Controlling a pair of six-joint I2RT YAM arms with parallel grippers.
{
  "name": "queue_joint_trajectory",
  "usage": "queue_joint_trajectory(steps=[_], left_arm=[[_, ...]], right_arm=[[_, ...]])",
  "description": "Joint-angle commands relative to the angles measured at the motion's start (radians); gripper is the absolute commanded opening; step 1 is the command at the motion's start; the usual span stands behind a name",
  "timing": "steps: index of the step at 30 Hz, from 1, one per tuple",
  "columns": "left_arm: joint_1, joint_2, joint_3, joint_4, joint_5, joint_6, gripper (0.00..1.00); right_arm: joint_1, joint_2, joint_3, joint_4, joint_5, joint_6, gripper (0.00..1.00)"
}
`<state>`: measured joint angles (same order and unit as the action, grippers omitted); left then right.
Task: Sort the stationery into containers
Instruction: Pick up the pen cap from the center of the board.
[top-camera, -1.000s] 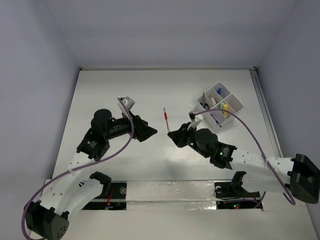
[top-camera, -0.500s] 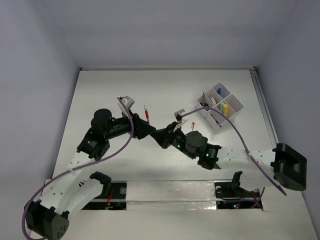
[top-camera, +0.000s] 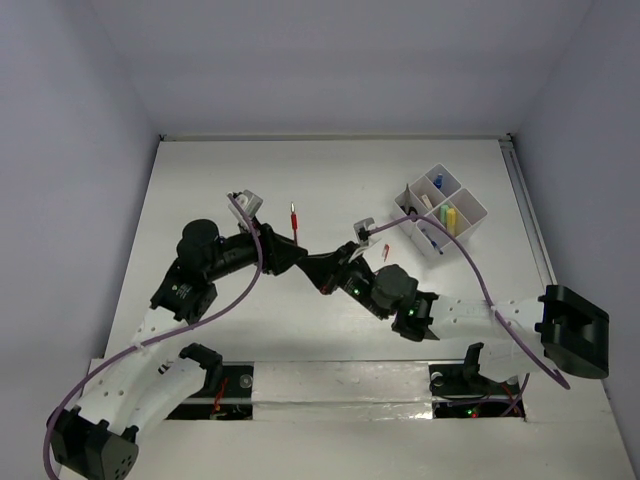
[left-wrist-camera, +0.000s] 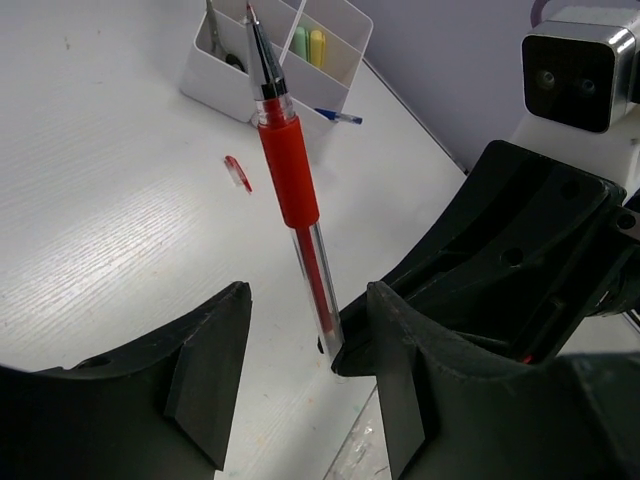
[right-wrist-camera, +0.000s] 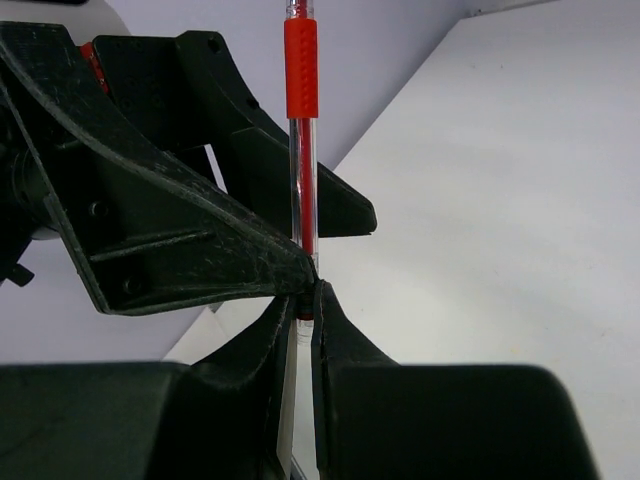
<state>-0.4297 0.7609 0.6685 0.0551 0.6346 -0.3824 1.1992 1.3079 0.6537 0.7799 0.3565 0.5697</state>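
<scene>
Reads as a handover. The right claw (right-wrist-camera: 308, 297) is clamped tight on the bottom end of the red pen (left-wrist-camera: 285, 170). The pen stands near upright above its fingertips, tip up. The left claw (left-wrist-camera: 310, 320) is about half open and holds nothing. Its fingers straddle the clear barrel just above the right claw's pinch, below the red grip. The pen sits off-centre in the left claw, close to one finger with a clear gap to the other. Can't tell if the near finger touches.

To do it well:
- Centre the left claw on the barrel first, or closing will likely lever the pen sideways against the right claw's hold.
- Close left fully, and only then release right.
- The barrel looks smooth and probably slippery, so grip nearer the rubber if reach allows.

The tray (left-wrist-camera: 215, 85) is well beyond both claws, on the right claw's side. A loose red cap (left-wrist-camera: 237, 172) lies on the table between tray and claws, so steer clear of it.
</scene>
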Motion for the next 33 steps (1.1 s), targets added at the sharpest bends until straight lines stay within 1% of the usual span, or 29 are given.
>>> queue_joint_trajectory(steps=[1,3,4,8,10,12,14,16,19,21,22,23,24,26,27,28,30,31,33], left_arm=[[0.008,-0.015,0.006,0.057,0.011,-0.007,0.46],[0.008,-0.014,0.006,0.058,0.019,-0.007,0.45],[0.008,-0.015,0.006,0.061,0.017,-0.007,0.42],[0.008,-0.023,0.006,0.063,0.014,-0.006,0.24],[0.008,-0.025,0.008,0.068,0.019,-0.006,0.22],[0.008,-0.028,0.009,0.066,0.022,-0.003,0.14],[0.008,-0.035,0.011,0.063,0.014,0.000,0.00],[0.008,-0.049,0.017,0.048,-0.009,0.013,0.00],[0.008,-0.061,0.022,0.046,-0.009,0.025,0.00],[0.008,-0.067,0.023,0.045,-0.009,0.031,0.00],[0.008,-0.069,0.023,0.040,-0.013,0.037,0.00],[0.008,-0.072,0.025,0.035,-0.013,0.040,0.00],[0.008,-0.072,0.025,0.032,-0.016,0.043,0.00],[0.008,-0.077,0.029,0.022,-0.029,0.053,0.00],[0.008,-0.077,0.031,0.017,-0.035,0.054,0.00],[0.008,-0.077,0.034,0.014,-0.041,0.056,0.00],[0.008,-0.078,0.037,0.000,-0.056,0.065,0.00],[0.008,-0.086,0.039,-0.006,-0.078,0.066,0.00],[0.008,-0.095,0.040,-0.020,-0.096,0.077,0.00]], right_arm=[[0.010,-0.010,-0.006,0.105,0.048,0.013,0.00],[0.019,-0.010,-0.006,0.105,0.045,0.016,0.00],[0.019,-0.009,-0.009,0.111,0.045,0.019,0.00],[0.019,0.002,-0.011,0.116,0.030,0.038,0.00],[0.019,0.013,-0.015,0.134,0.024,0.051,0.00],[0.019,0.025,-0.020,0.148,0.022,0.064,0.00],[0.019,0.030,-0.031,0.168,0.030,0.076,0.00],[0.019,0.030,-0.043,0.194,0.035,0.091,0.00],[0.019,0.025,-0.048,0.180,0.048,0.099,0.00],[0.019,0.024,-0.057,0.180,0.045,0.098,0.10],[0.019,0.019,-0.061,0.174,0.044,0.095,0.17],[0.019,0.004,-0.066,0.165,0.045,0.091,0.29],[0.019,-0.008,-0.075,0.153,0.045,0.085,0.35],[0.019,-0.051,-0.075,0.057,0.053,0.075,0.46],[0.019,-0.067,-0.074,0.012,0.059,0.065,0.49],[0.019,-0.081,-0.059,-0.108,0.070,0.055,0.50],[0.019,-0.111,-0.037,-0.256,0.174,0.056,0.51],[0.019,-0.120,-0.031,-0.372,0.208,0.050,0.51],[-0.003,-0.147,0.001,-0.505,0.317,0.048,0.52]])
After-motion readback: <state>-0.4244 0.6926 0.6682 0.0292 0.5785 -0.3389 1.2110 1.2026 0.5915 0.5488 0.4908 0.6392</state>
